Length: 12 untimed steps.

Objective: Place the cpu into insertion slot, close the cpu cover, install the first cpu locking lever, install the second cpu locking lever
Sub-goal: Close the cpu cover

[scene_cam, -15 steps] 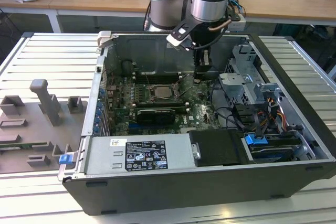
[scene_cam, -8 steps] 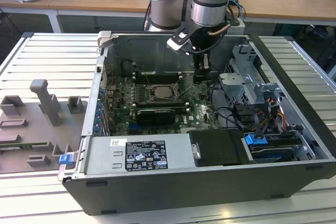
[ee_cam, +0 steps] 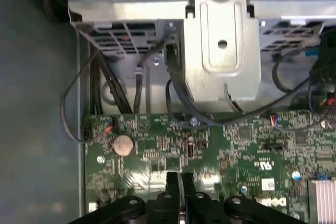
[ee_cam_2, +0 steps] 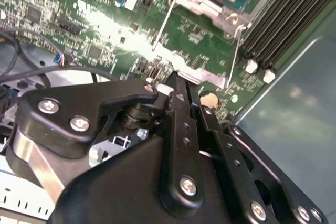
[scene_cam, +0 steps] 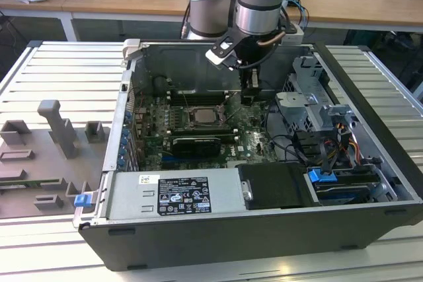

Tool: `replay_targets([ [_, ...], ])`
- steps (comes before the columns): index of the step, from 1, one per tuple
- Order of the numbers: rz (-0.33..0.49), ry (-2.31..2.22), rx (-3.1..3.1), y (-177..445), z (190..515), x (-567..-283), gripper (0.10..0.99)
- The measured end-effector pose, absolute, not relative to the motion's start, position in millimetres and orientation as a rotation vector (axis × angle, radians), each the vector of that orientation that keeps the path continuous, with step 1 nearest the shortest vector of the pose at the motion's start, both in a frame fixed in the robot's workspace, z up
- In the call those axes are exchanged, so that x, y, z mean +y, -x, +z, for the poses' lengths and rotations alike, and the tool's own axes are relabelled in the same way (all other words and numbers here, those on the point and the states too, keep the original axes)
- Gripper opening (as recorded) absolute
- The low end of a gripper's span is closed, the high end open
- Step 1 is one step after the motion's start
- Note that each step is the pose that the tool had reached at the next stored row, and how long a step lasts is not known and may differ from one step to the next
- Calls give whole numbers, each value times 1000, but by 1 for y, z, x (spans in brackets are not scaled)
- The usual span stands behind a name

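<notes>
Already seated, the cpu (scene_cam: 201,117) lies pale and flat in the insertion slot (scene_cam: 190,123) at mid-board, with the silvery cpu cover (ee_cam_2: 206,4) framing it; whether the cover is latched cannot be told. Two thin wire levers (ee_cam_2: 166,17) stick out from the socket's near edge in the second wrist view. To the exterior view's right of the socket — near it, not touching — the gripper (scene_cam: 250,97) hangs low over the green circuit board (scene_cam: 254,138), fingertips closed to a narrow gap. The socket thus lies toward the exterior view's left of the gripper.
</notes>
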<state>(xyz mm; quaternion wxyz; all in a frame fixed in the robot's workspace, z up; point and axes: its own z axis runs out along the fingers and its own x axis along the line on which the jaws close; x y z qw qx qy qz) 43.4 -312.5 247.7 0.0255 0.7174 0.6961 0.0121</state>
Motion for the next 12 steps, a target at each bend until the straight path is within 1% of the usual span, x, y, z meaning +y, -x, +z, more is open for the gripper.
replay_targets([
  [12,37,-2218,2152,-32,248,-312,169],
])
